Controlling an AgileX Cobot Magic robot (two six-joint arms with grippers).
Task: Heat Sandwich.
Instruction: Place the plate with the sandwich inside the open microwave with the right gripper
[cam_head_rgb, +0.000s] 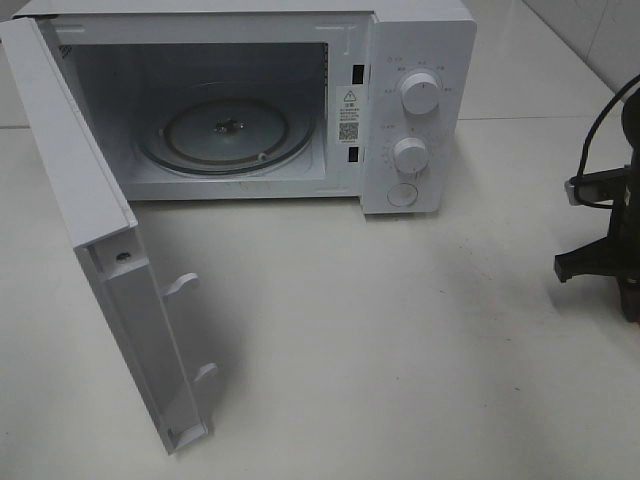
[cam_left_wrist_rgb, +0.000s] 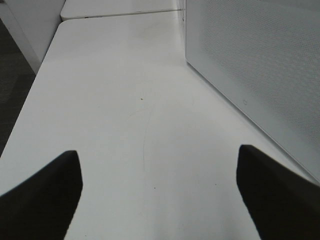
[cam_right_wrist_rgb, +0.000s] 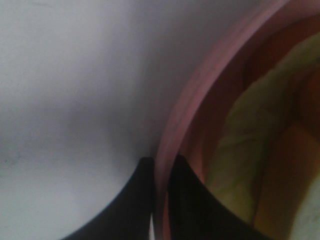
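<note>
Sandwich (cam_right_wrist_rgb: 240, 150) lies on the pink plate (cam_right_wrist_rgb: 187, 100) whose rim my right jaws clamp; my left jaws stand apart.

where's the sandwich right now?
The sandwich shows only in the right wrist view, on the pink plate whose rim the right claw pinches; it is not in the open microwave.

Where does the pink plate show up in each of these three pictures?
Exterior high: not in it.
Left wrist: not in it.
Right wrist: the pink plate close up, its rim pinched by the right gripper, the sandwich on it.
Shared landmark: the white table, in all three views.
</note>
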